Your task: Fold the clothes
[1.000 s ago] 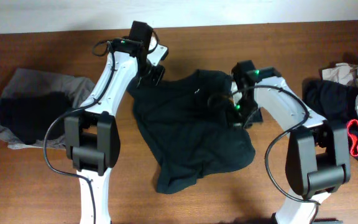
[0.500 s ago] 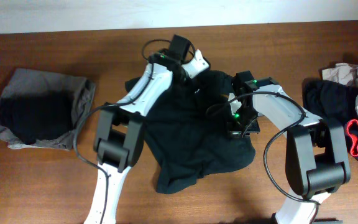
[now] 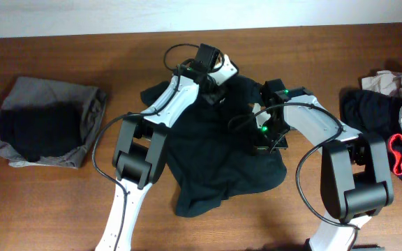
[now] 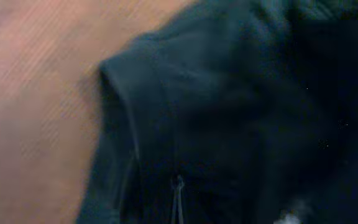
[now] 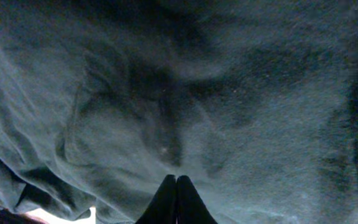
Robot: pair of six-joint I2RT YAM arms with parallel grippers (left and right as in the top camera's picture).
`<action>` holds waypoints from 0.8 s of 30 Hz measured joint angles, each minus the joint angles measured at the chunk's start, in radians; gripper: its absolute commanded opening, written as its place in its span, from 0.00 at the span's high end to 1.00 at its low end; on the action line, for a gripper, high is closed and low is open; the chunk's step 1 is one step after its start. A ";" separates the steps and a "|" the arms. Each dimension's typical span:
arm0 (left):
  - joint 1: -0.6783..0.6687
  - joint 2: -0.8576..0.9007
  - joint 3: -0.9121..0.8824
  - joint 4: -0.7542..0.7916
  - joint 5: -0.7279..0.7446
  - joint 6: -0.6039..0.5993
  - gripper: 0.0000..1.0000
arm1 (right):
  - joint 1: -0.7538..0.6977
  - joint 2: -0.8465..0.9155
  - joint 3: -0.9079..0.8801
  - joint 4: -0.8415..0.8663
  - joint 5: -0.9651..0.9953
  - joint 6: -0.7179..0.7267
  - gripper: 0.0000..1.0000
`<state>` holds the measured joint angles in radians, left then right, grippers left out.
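We see the black T-shirt (image 3: 215,164) crumpled mid-tabletop, left tool (image 3: 218,75) closed at its far edge, right tool (image 5: 176,186) pinched tight against the cloth. Its white mark (image 4: 289,214) is too blurred to read.

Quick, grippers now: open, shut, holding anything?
Left gripper: shut over the black cloth T-shirt; grip cannot be told.
Right gripper: shut, pressed against the T-shirt; grip unclear.

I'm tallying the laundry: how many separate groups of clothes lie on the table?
3: grey and black stack at left, black T-shirt in the middle, mixed heap at the right edge, cut off, so pieces may be hidden.
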<state>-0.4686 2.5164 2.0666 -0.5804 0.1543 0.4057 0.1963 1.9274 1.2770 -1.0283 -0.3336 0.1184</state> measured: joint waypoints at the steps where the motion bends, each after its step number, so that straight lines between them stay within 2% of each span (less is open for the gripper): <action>1: 0.004 0.003 0.003 0.013 -0.035 -0.029 1.00 | 0.000 0.000 0.000 0.000 -0.002 0.000 0.96; 9: 0.112 0.009 0.015 0.007 -0.197 -0.200 1.00 | 0.000 0.000 0.000 0.017 -0.005 -0.006 0.96; 15: 0.203 0.009 0.021 -0.025 -0.265 -0.261 1.00 | 0.000 0.000 -0.025 0.087 0.054 0.051 0.96; 24: 0.244 0.009 0.032 -0.086 -0.319 -0.322 1.00 | 0.000 -0.042 -0.146 0.247 0.191 0.187 0.96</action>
<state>-0.2249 2.5256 2.0991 -0.6666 -0.1642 0.0841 0.1967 1.8851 1.1313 -0.7811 -0.1429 0.3054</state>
